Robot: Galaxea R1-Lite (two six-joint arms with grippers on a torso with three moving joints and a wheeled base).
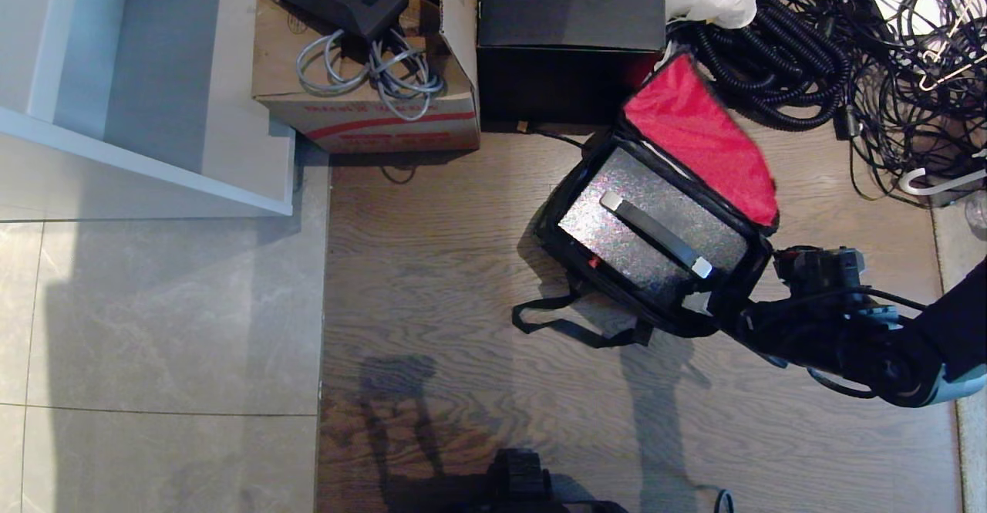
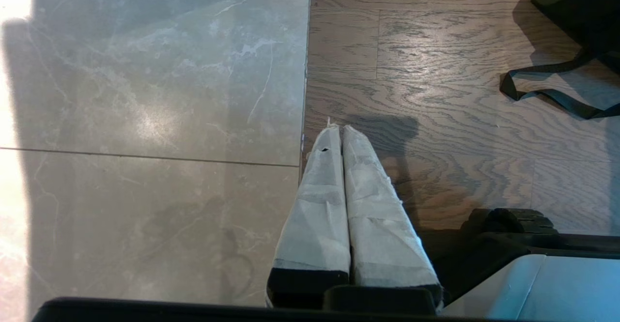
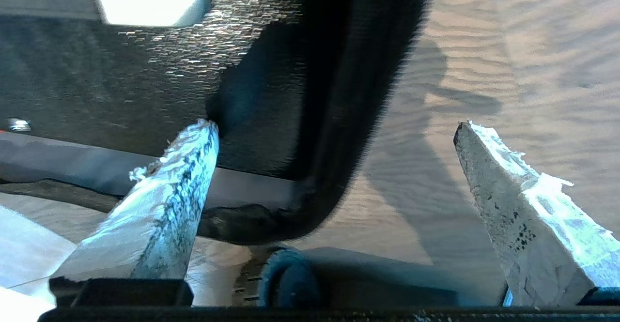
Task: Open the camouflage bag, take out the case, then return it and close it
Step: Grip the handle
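- The wood-grain floor (image 1: pixel 463 266) fills the middle and runs out to 3 o'clock.
- Grey marble-look tiles (image 1: pixel 154 328) cover the side from 7 to 9 o'clock, meeting the wood along a straight seam.
- A white shelf unit (image 1: pixel 154 73) sits at 10 o'clock.
- A cardboard box (image 1: pixel 370 104) at 11 o'clock carries grey cables.
- A black box (image 1: pixel 570 27) stands at 12 o'clock.
- Tangled black cords (image 1: pixel 848 58) lie at 2 o'clock.
- Soft light throws long shadows across the boards toward 6 o'clock.
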